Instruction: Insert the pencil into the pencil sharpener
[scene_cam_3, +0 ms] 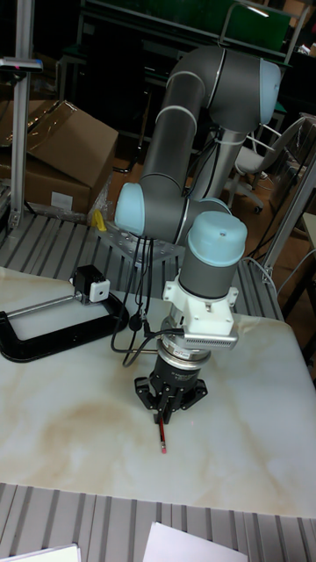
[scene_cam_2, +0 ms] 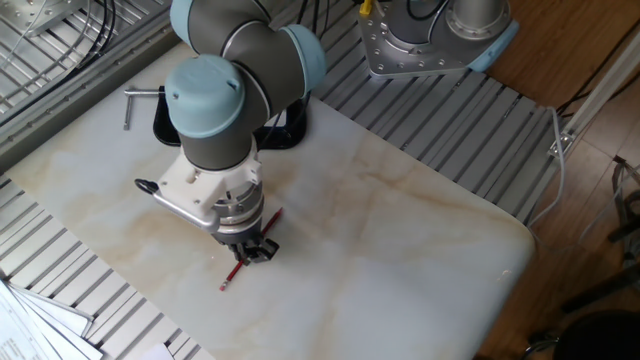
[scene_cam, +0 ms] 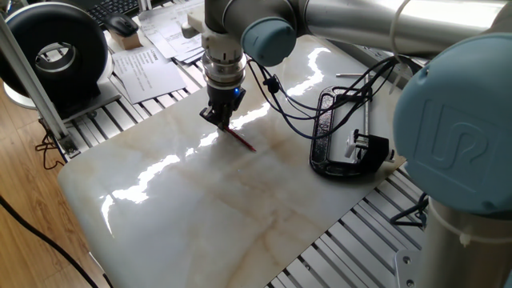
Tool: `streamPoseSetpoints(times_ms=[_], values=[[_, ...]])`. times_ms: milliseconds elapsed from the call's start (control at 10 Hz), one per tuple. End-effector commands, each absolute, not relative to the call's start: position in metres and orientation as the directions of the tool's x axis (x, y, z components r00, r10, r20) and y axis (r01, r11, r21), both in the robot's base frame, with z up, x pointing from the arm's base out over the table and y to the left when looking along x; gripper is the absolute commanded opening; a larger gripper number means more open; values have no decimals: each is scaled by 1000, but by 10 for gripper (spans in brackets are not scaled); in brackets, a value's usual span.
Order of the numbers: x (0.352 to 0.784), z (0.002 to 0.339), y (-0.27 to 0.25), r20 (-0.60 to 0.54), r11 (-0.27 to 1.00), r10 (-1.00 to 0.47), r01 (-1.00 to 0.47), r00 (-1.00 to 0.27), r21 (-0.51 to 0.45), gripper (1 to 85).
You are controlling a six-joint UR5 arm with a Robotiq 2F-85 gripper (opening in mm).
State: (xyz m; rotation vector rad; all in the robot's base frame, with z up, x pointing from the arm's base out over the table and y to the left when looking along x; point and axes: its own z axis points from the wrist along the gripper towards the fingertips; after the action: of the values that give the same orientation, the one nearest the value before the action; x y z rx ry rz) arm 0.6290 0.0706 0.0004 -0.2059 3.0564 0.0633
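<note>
Gripper [scene_cam: 225, 122] is low over the marble slab [scene_cam: 200, 208], pointing straight down, fingers set down around the red pencil [scene_cam: 242, 141]; pencil lies flat on the slab, part of its length hidden under the tool. Whether the fingers actually pinch it, cannot tell, but the tall view shows the fingertips nearly closed on it. In the other fixed view the pencil [scene_cam_2: 247, 253] runs diagonally, one end poking out toward the near-left, the other toward upper right of the gripper [scene_cam_2: 256, 251]. Tall fixed view: pencil's eraser end sticks out below the gripper [scene_cam_3: 169, 399]. Pencil sharpener [scene_cam: 360, 146] sits well apart from the pencil, held at the C-clamp [scene_cam: 336, 136] by its screw end, black block with a whitish patch; also seen as a black-and-white block [scene_cam_3: 91, 285] on the clamp [scene_cam_3: 53, 334] in the tall view. Black cables [scene_cam: 304, 100] loop from the arm across the slab between gripper and clamp. Beyond the slab: loose papers [scene_cam: 148, 64] with print too small to read, a keyboard [scene_cam: 112, 10], a black round fan-like unit [scene_cam: 52, 52]. Big blue arm joint cap [scene_cam: 452, 128] in front bears raised "UR" logo. Cardboard boxes [scene_cam_3: 61, 158] behind in tall view.
</note>
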Motion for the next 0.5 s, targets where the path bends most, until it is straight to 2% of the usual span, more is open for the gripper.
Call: streamPoseSetpoints(times_ms=[0,400], values=[[630,1,71,-81,991,-123,-127,-989,45,197],[631,-3,70,-80,991,-122,-125,-989,37,193]])
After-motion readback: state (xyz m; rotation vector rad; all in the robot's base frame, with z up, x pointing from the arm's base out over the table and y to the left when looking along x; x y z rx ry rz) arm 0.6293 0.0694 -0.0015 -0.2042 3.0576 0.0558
